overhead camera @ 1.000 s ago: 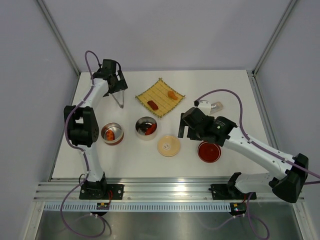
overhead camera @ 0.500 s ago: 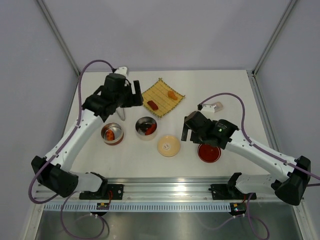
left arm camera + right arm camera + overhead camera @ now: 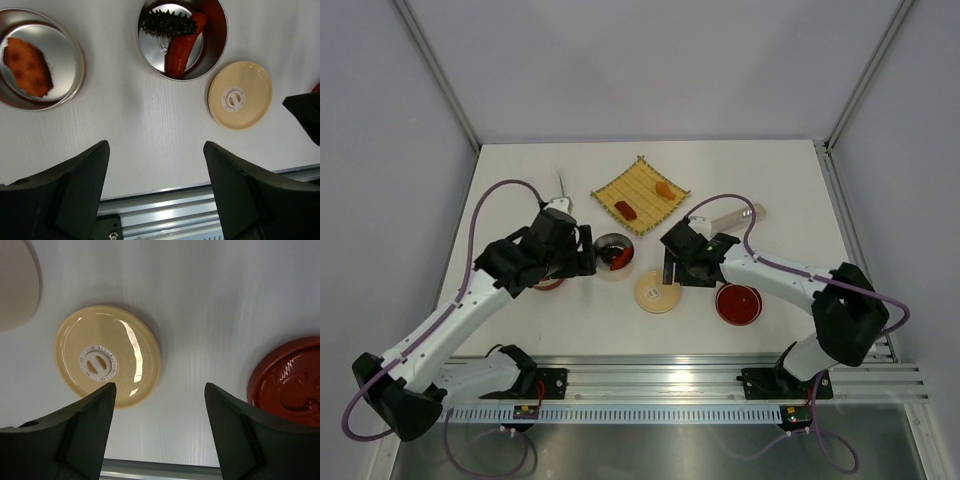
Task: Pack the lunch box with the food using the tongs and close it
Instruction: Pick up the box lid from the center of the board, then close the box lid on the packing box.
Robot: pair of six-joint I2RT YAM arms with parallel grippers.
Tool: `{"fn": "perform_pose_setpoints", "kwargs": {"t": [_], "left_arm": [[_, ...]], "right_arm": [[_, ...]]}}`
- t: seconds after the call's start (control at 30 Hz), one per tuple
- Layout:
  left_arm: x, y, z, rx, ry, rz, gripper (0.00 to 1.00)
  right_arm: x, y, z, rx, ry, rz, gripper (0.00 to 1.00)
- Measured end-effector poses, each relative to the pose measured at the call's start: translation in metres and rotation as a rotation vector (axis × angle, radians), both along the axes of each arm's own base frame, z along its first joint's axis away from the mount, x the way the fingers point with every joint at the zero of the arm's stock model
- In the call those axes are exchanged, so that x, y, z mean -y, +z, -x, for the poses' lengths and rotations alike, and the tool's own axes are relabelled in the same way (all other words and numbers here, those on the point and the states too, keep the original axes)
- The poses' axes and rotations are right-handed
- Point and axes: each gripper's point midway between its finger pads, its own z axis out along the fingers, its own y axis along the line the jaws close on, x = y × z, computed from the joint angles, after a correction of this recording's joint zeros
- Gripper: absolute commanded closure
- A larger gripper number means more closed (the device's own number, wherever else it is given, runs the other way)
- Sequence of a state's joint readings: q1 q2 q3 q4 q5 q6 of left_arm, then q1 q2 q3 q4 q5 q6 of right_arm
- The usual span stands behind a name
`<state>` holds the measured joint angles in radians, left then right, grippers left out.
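Note:
The lunch box (image 3: 612, 255) is a shiny steel tin at mid-table; the left wrist view shows a red sausage and a dark spiky piece of food inside it (image 3: 182, 37). Its cream lid (image 3: 658, 292) lies flat beside it, separate (image 3: 107, 355). More food, one red piece (image 3: 626, 210) and one orange piece (image 3: 665, 188), rests on the yellow mat (image 3: 642, 170). The tongs (image 3: 560, 184) lie on the table at the far left, held by nothing. My left gripper (image 3: 575, 262) hovers open just left of the lunch box (image 3: 156, 150). My right gripper (image 3: 672, 268) hangs open over the lid's right edge (image 3: 160, 390).
A red-brown tin (image 3: 40, 57) with an orange piece sits left of the lunch box, mostly under my left arm in the top view. A red lid (image 3: 738, 304) lies right of the cream lid. A translucent case (image 3: 735, 213) lies behind the right arm.
My left arm has swung back from the tongs at the far left to beside the lunch box. My right gripper has moved left, over the cream lid, its jaws a little narrower.

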<state>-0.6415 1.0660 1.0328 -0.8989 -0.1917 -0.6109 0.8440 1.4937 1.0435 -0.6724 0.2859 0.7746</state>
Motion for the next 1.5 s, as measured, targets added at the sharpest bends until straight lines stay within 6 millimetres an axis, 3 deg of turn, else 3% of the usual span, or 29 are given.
{"fn": "perform_pose_setpoints", "kwargs": {"t": [0.17, 0.3, 0.37, 0.47, 0.5, 0.6, 0.8, 0.93, 1.07, 1.2, 1.33, 1.5], "left_arm": [[-0.018, 0.047, -0.001, 0.104, 0.067, 0.006, 0.18], [-0.029, 0.066, 0.001, 0.148, 0.098, -0.005, 0.18], [-0.035, 0.070, 0.003, 0.157, 0.110, -0.018, 0.18], [-0.042, 0.071, 0.008, 0.158, 0.117, -0.029, 0.18], [-0.043, 0.071, 0.009, 0.156, 0.118, -0.033, 0.18], [-0.047, 0.074, 0.011, 0.155, 0.123, -0.046, 0.18], [-0.054, 0.082, 0.011, 0.177, 0.125, -0.074, 0.17], [-0.058, 0.088, 0.011, 0.189, 0.126, -0.088, 0.16], [-0.060, 0.091, 0.011, 0.199, 0.125, -0.098, 0.16], [-0.060, 0.091, 0.011, 0.200, 0.123, -0.101, 0.15], [-0.061, 0.091, 0.010, 0.200, 0.127, -0.104, 0.15], [-0.064, 0.093, 0.009, 0.216, 0.150, -0.106, 0.14]], "right_arm": [[-0.006, -0.042, -0.011, -0.068, -0.006, 0.030, 0.29], [-0.011, -0.065, -0.010, -0.112, -0.011, 0.027, 0.39], [-0.017, -0.066, -0.011, -0.109, -0.021, -0.009, 0.46], [-0.027, -0.067, -0.013, -0.101, -0.041, -0.074, 0.65], [-0.030, -0.066, -0.014, -0.095, -0.050, -0.097, 0.77], [-0.034, -0.064, -0.015, -0.080, -0.083, -0.157, 0.99], [-0.018, -0.060, -0.004, -0.071, -0.142, -0.171, 1.00], [0.004, -0.039, 0.005, -0.043, -0.164, -0.128, 1.00], [0.017, 0.002, 0.001, 0.033, -0.175, -0.115, 1.00], [0.017, 0.044, -0.010, 0.111, -0.167, -0.126, 1.00], [0.002, 0.079, -0.027, 0.168, -0.134, -0.151, 1.00], [-0.039, 0.089, -0.064, 0.177, -0.074, -0.141, 1.00]]}}
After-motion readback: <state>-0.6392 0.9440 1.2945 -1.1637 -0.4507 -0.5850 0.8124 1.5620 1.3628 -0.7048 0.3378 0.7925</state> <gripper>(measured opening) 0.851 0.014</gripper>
